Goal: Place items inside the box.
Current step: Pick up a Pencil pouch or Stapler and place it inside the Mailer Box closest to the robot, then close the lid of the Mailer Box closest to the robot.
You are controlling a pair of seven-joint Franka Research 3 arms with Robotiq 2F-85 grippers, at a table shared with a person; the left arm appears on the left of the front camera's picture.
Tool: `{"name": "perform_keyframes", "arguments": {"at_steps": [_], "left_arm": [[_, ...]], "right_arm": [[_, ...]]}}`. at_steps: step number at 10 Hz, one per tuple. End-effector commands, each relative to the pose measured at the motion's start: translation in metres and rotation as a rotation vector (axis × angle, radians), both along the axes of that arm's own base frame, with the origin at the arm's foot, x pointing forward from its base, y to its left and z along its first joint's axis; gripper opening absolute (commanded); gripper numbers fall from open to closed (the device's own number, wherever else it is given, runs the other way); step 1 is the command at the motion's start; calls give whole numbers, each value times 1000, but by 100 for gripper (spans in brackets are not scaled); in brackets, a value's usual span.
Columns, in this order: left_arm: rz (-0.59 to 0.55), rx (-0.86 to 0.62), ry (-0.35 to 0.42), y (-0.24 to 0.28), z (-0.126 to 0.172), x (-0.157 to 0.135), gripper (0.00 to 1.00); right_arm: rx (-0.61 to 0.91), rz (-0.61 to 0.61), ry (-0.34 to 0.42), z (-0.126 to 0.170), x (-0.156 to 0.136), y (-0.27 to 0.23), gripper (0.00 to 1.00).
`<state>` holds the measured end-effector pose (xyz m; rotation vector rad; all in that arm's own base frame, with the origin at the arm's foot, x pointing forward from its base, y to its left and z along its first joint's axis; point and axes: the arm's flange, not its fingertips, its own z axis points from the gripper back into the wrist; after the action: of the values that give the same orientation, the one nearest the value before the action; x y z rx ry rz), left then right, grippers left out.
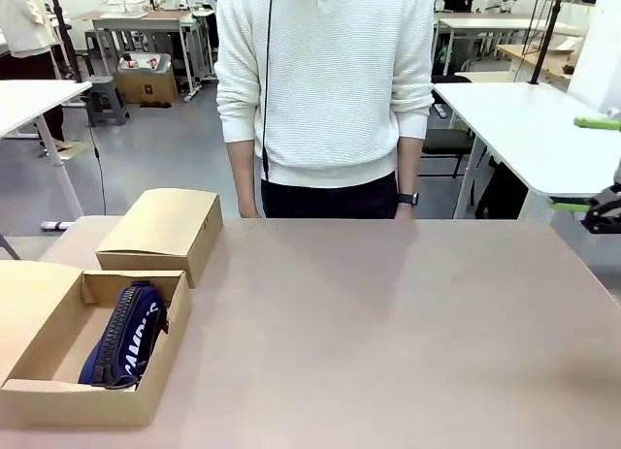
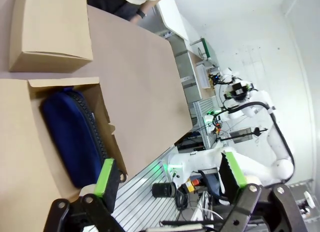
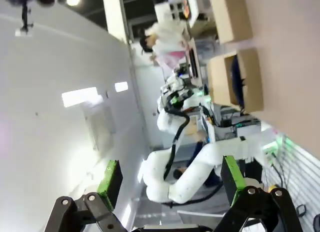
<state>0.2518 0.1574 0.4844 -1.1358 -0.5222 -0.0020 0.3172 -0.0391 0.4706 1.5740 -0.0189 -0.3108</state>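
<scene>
An open cardboard box [image 1: 44,396] sits at the table's near left corner. A navy zip pouch [image 1: 128,335] lettered "CAMPUS" lies inside it. The left wrist view looks down on the same box [image 2: 106,123] and pouch [image 2: 70,137]. My left gripper [image 2: 169,173] hangs open off the table's edge beside the box, holding nothing. My right gripper [image 1: 585,165] hovers open at the far right, off the table's side and well away from the box. In its own view the right gripper [image 3: 171,176] is open and empty, with the box [image 3: 252,79] far off.
A closed cardboard box [image 1: 165,231] lies just behind the open one. A person in a white sweater [image 1: 325,90] stands at the table's far edge, hands at the sides. The brown tabletop [image 1: 388,333] stretches bare from the boxes to the right edge.
</scene>
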Motion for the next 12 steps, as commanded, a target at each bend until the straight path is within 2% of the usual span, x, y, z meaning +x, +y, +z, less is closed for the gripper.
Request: {"name": "perform_keyframes", "arguments": {"at_steps": [1,2,12], "left_arm": [[7,-10,-8,-1,1,0,100],[7,-10,-8,-1,1,0,100],[7,-10,-8,-1,1,0,100]], "right_arm": [[-195,-36,57,-65,-34,83,100],[0,0,0,0,0,0,100],[0,0,0,0,0,0,100]]}}
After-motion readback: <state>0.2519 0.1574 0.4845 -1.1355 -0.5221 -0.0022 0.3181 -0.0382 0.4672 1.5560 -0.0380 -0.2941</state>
